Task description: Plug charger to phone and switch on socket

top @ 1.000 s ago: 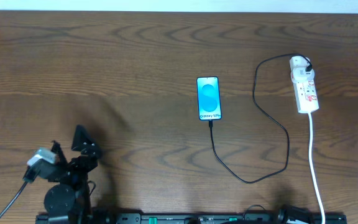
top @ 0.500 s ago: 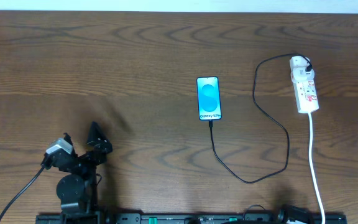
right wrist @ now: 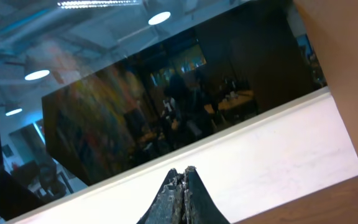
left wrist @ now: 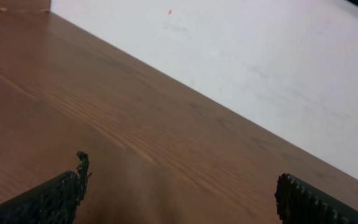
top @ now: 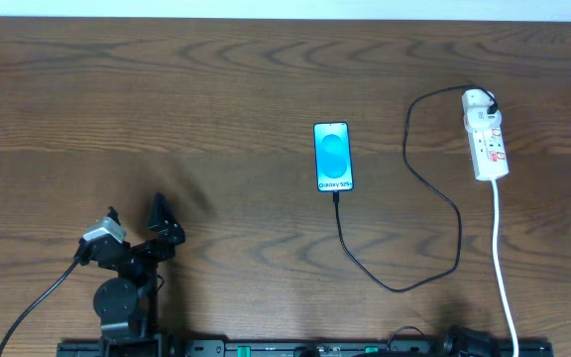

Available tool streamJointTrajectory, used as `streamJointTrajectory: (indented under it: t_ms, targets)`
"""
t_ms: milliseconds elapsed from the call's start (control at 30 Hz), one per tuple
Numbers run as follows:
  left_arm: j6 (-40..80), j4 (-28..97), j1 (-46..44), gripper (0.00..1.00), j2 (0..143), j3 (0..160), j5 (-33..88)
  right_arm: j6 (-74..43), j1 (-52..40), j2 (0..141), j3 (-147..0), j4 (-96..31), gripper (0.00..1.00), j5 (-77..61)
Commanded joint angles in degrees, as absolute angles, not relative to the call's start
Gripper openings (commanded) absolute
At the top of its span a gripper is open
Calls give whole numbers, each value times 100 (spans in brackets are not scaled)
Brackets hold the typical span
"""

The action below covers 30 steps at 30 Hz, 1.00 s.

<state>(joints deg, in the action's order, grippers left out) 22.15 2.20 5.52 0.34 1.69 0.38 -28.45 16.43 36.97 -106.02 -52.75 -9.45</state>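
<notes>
In the overhead view the phone (top: 332, 157) lies flat mid-table with its blue screen lit. The thin black charger cable (top: 397, 288) meets the phone's bottom edge, loops right and runs up to the white adapter (top: 478, 100). The adapter sits at the far end of the socket, a white power strip (top: 490, 147) with red-marked switches. My left gripper (top: 139, 216) is open and empty at the front left, far from the phone. In the left wrist view (left wrist: 179, 186) its fingers are spread over bare wood. My right gripper (right wrist: 181, 171) is shut and empty, pointing up at the wall.
The power strip's thick white cord (top: 501, 260) runs down to the table's front edge. The right arm's base (top: 467, 342) barely shows at the bottom right. A black rail (top: 305, 348) lines the front edge. A white wall (left wrist: 260, 56) borders the table's far side.
My left arm has swung to the right along the front left of the table. Phone, cable and power strip have not moved.
</notes>
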Motion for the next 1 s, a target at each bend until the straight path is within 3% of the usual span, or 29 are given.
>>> streamJointTrajectory:
  t_ms: [0,200,333,400,567,600,967]
  targets:
    - [2058,259,572,100,34,23,152,-3044,1603,3629,-10512,-5249,1,-993]
    - [2058,395,572,100,56,23,150,-3326,1603,3627,-10488,-5201,4,-1007]
    - [2058,395,572,99,64,23,150,-3385,1603,3627,-10486,-5100,16,-1004]
    - [2058,395,572,99,64,23,150,-3380,1603,3627,-10486,-5098,29,-1000]
    - [2058,395,572,100,64,23,150,-3380,1608,3627,-10486,-5629,81,-956]
    - [2058,395,572,100,64,23,150,-3380,1608,3627,-10481,-5863,96,-886]
    - [2058,395,572,100,64,23,150,-3380,1608,3627,-10368,-7850,99,440]
